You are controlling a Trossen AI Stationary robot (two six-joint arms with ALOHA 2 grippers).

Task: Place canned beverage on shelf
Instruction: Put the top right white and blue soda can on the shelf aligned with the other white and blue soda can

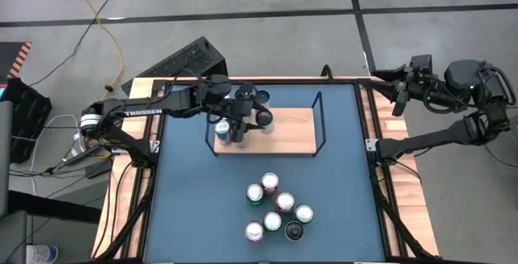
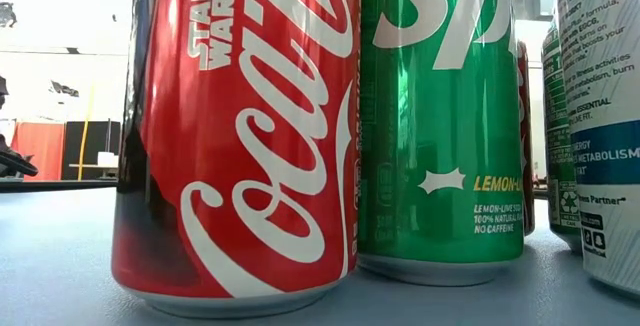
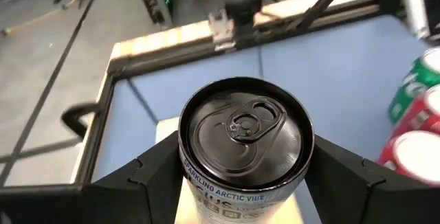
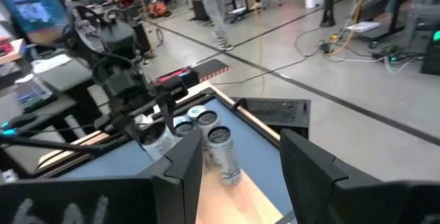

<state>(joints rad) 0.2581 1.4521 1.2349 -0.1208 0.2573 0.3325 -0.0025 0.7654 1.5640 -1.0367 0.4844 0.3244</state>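
Seven cans stood clustered low in the centre of the high view on the blue surface [image 1: 186, 207], and two more on the shelf [image 1: 295, 130] in the upper centre. The left gripper [image 1: 231, 126] hovered over the shelf's left end, its jaws clamped on a black-topped can [image 3: 244, 138] reading "SPARKLING ARCTIC VIBE". The shelf's right half lay bare up to its black wire rail. The low view showed a red Coca-Cola "STAR WARS" can [image 2: 240, 136] beside a green lemon-lime can [image 2: 440, 116]. The right gripper [image 1: 402, 86] waited, jaws apart, past the surface's upper right corner
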